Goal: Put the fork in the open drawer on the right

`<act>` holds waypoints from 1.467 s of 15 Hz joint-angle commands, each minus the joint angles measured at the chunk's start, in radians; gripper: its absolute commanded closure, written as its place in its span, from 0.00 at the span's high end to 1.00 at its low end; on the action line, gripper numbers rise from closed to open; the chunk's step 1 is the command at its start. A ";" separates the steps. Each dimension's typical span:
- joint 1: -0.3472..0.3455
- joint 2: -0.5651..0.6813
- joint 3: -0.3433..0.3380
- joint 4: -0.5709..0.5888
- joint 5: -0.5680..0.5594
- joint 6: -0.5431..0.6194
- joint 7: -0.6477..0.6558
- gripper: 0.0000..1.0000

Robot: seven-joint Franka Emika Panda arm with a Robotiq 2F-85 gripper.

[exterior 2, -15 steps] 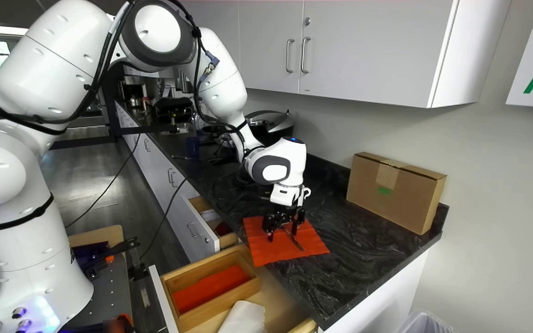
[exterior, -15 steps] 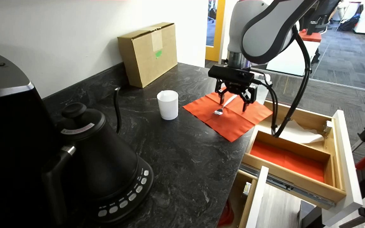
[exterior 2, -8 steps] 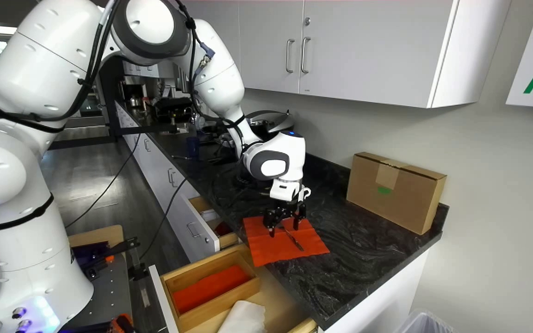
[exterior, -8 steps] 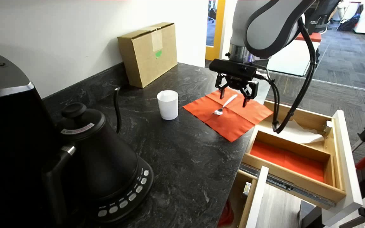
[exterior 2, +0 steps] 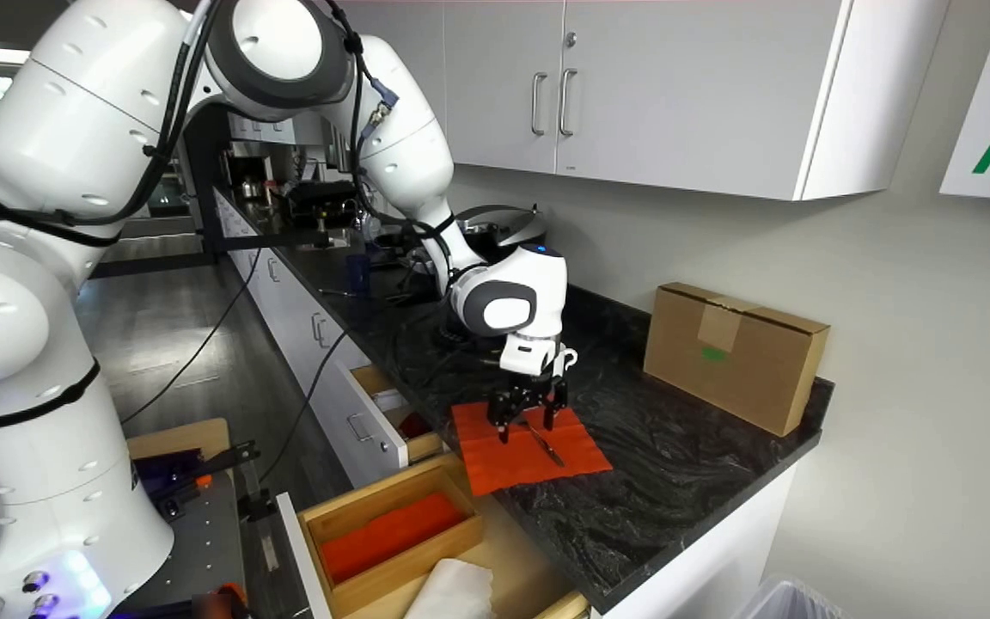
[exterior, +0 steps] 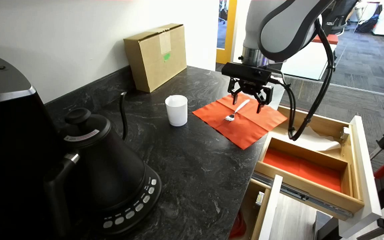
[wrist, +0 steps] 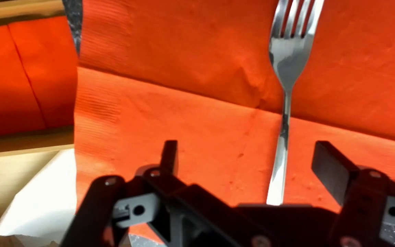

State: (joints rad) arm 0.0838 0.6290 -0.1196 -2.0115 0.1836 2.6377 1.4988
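Observation:
The fork (exterior: pixel 239 108) is silvery and lies flat on the orange-red cloth mat (exterior: pixel 258 121) at the counter's edge. It also shows in an exterior view (exterior 2: pixel 544 444). In the wrist view the fork (wrist: pixel 288 61) points its tines up, its handle end just above the gripper's dark body. My gripper (wrist: pixel 246 151) is open, its fingers on either side of the handle, nearer the right finger, touching nothing visible. In both exterior views the gripper (exterior: pixel 247 107) hangs above the cloth. The open drawer (exterior: pixel 356 160), with wooden divider and orange-red floor section, sits below the counter edge.
A white cup (exterior: pixel 177 111), a black kettle (exterior: pixel 102 163) and a cardboard box (exterior: pixel 163 55) stand on the dark counter. A lower drawer (exterior: pixel 270 213) is also partly open. White paper (exterior 2: pixel 452 589) lies in the open drawer. Cables hang from the arm.
My gripper has risen a little above the cloth, mostly in the first half second, and stays open. The fork has not moved.

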 commanded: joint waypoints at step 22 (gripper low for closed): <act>0.009 -0.015 -0.018 -0.030 0.005 0.015 0.014 0.05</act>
State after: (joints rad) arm 0.0838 0.6361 -0.1262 -2.0121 0.1836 2.6376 1.4988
